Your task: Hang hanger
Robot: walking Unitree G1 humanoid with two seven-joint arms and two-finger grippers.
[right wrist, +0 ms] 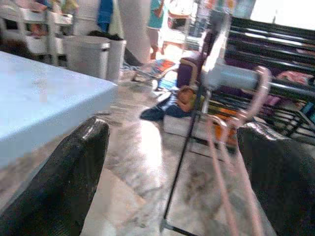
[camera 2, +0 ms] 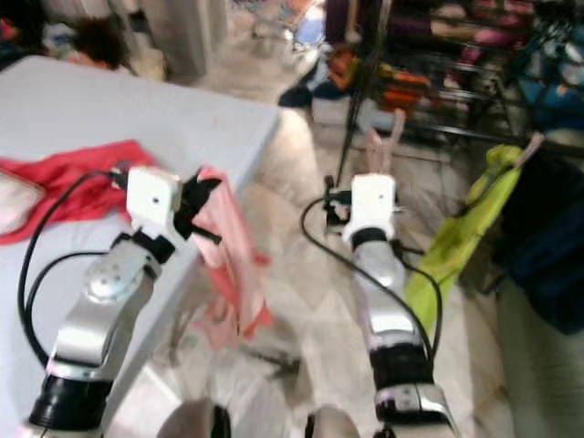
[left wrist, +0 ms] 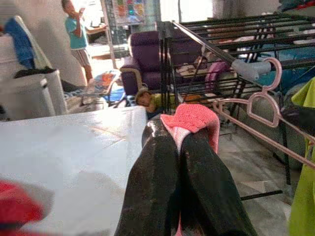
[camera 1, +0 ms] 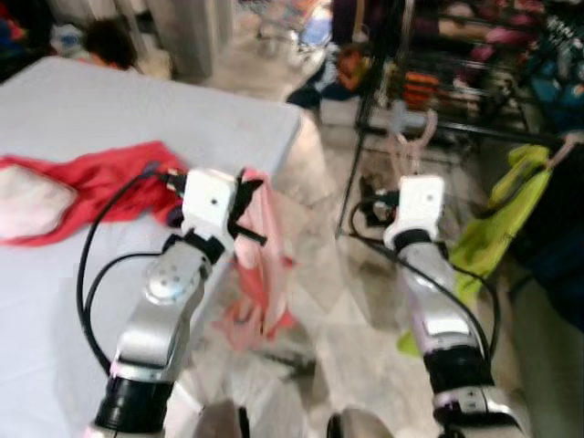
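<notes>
Left gripper [left wrist: 179,147] jaws pinched; right gripper [right wrist: 172,167] jaws spread.

Head stereo pair looks forward-down; wrist cameras look along jaws; all share drying rack [left wrist: 231,34] (close by).

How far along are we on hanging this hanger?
Done: the pink hanger looks hooked over the drying rack's rail, with the right claw open around it. In hand: the left claw is shut on the pink garment. Left: confirming the hook holds and backing the right claw away.
</notes>
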